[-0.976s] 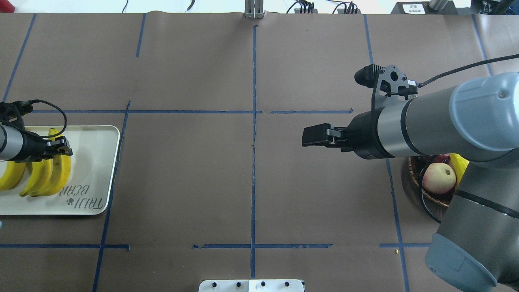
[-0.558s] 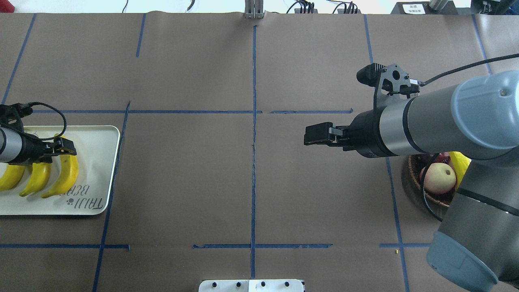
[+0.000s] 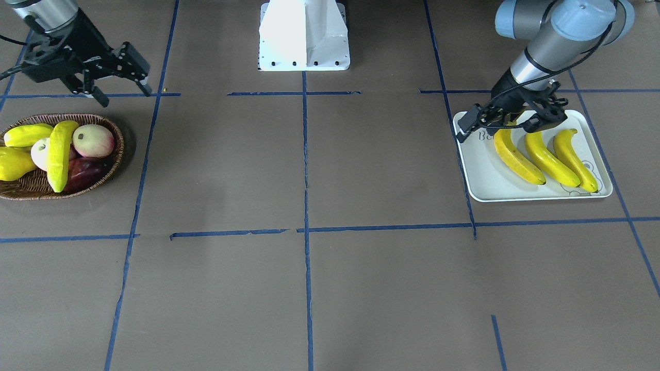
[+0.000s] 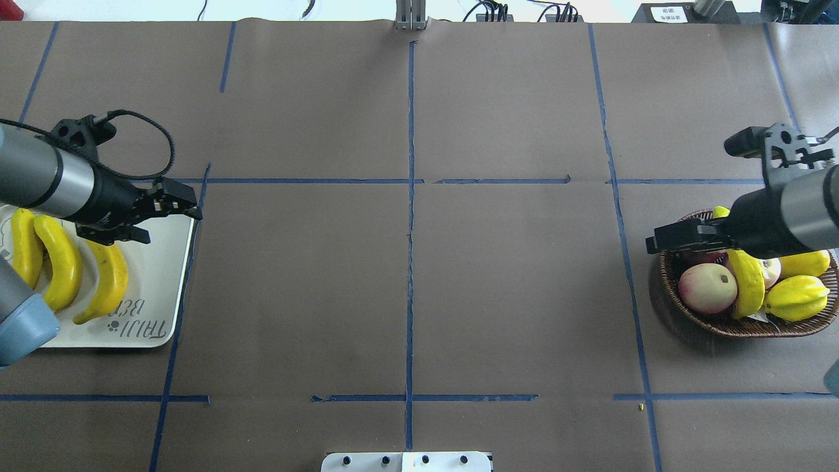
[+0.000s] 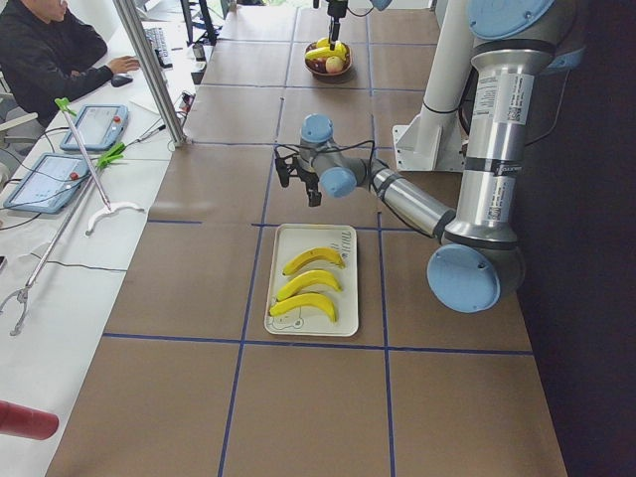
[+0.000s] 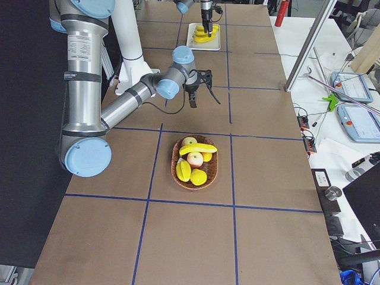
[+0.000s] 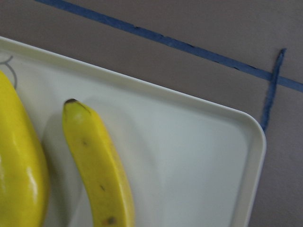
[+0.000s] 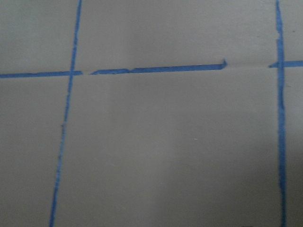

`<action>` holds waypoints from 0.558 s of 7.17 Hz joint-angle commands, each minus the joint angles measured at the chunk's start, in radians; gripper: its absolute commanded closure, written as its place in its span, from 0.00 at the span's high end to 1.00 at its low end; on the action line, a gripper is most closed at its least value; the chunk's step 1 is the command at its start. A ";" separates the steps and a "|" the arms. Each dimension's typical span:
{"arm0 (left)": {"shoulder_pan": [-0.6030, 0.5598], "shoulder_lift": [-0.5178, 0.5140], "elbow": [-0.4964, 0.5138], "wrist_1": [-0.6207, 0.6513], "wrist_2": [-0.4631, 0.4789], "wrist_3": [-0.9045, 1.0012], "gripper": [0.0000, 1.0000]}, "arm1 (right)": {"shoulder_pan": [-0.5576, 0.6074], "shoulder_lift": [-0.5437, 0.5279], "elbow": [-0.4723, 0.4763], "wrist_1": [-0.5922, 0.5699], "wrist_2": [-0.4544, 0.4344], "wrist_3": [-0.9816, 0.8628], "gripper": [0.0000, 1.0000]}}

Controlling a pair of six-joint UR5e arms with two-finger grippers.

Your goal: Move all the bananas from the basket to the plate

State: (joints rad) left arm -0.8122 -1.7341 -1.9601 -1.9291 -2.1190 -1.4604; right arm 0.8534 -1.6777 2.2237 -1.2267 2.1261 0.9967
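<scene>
- Left gripper (image 4: 167, 219): fingers apart, holding nothing, poised above the far inner corner of the plate (image 4: 160, 262).
- Plate: at the robot's left end of the table (image 4: 295, 295), carrying three bananas (image 3: 549, 157) side by side, separate from one another.
- Fourth banana (image 3: 58, 154): in the basket (image 3: 31, 186) at the robot's right end, lying on top of the other fruit.
- Obstructions in the basket: two pink-white apples (image 3: 93, 140), plump yellow fruits (image 3: 26, 135) and a dark red fruit (image 3: 82, 172) crowd under and beside that banana.
- Right gripper (image 3: 124, 90): fingers apart, empty, raised near the basket's rim on the side towards the table centre, touching nothing.
- Blue tape lines (image 4: 409, 262) divide the brown table cover.
</scene>
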 commanded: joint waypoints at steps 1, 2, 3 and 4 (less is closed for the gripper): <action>0.065 -0.100 -0.002 0.075 0.034 -0.092 0.99 | 0.091 -0.065 -0.073 0.042 0.058 -0.047 1.00; 0.085 -0.113 0.003 0.076 0.062 -0.094 1.00 | 0.095 -0.063 -0.113 0.024 0.052 -0.067 1.00; 0.085 -0.117 0.003 0.076 0.062 -0.095 1.00 | 0.092 -0.062 -0.117 -0.091 0.020 -0.172 1.00; 0.087 -0.120 0.004 0.076 0.062 -0.095 1.00 | 0.092 -0.065 -0.118 -0.175 -0.026 -0.255 1.00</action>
State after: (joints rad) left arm -0.7306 -1.8483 -1.9575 -1.8541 -2.0613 -1.5531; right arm 0.9441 -1.7402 2.1137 -1.3022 2.1445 0.8385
